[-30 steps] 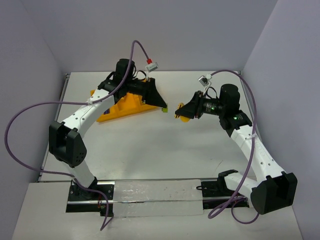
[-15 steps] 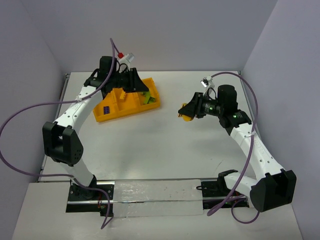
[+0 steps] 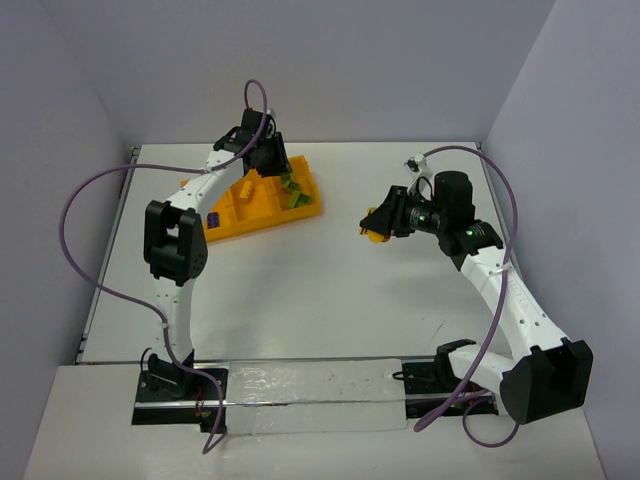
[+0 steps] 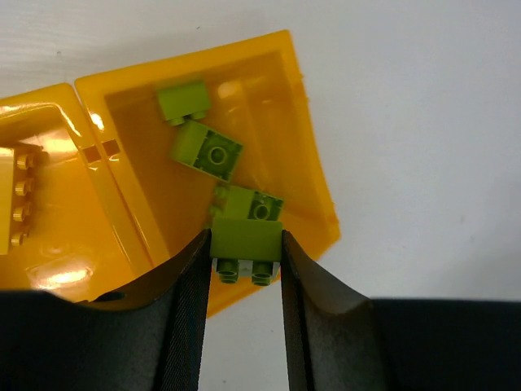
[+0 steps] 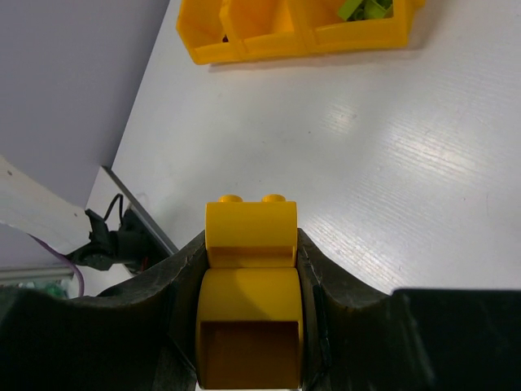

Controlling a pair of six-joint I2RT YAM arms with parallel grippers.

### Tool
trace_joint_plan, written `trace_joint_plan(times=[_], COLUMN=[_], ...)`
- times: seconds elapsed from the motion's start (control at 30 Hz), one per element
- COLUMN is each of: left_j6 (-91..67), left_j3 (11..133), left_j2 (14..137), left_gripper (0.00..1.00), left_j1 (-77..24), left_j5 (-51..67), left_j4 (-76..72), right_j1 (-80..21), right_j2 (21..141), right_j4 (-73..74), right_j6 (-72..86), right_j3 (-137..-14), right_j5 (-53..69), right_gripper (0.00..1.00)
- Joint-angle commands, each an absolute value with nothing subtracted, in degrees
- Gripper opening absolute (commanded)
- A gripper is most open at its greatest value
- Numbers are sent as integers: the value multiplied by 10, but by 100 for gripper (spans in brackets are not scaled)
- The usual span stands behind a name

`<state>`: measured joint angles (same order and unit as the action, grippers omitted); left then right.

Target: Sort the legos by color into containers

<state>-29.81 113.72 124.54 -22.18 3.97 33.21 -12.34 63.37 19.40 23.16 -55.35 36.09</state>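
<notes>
The orange-yellow tray lies at the back left of the table, its containers side by side. My left gripper hovers over the back part of the right-end compartment, shut on a lime green lego, studs toward the camera. Three more green legos lie in that compartment, and an orange-yellow one in the middle section. From above, the left gripper sits over the tray's back edge. My right gripper is shut on two stacked orange-yellow legos, held above the table right of the tray.
The white table is walled at the back and on both sides. Purple cables loop from both arms. A dark rail with wiring runs along the table's edge in the right wrist view.
The left arm has folded back and turned, bringing the green lego from beyond the tray's right end to over the right compartment. The right gripper has hardly moved.
</notes>
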Motion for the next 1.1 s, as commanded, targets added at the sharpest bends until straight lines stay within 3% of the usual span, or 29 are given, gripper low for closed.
trace_joint_plan(times=[0.0, 0.13, 0.23, 0.43, 0.73, 0.93, 1.07], left_j6=[-305, -301, -291, -268, -210, -197, -214], left_j3=[1192, 1196, 1193, 1173, 963, 880, 854], left_j2=[1266, 1268, 1255, 1182, 984, 936, 911], left_gripper=[8, 63, 78, 80, 76, 75, 75], left_j1=[-229, -232, -238, -259, -284, -287, -290], left_j5=[2, -17, -17, 5, 256, 463, 516], left_j4=[357, 361, 360, 363, 243, 211, 193], right_j1=[-121, -121, -122, -122, -122, -127, -128], right_j2=[630, 636, 640, 644, 686, 699, 697], right_j4=[196, 195, 195, 203, 240, 198, 176], right_j6=[219, 218, 221, 229, 271, 252, 275], right_j3=[-581, -584, -586, -589, -623, -620, -609], right_j5=[353, 355, 359, 351, 319, 458, 470], right_gripper=[11, 11, 11, 11, 11, 14, 15])
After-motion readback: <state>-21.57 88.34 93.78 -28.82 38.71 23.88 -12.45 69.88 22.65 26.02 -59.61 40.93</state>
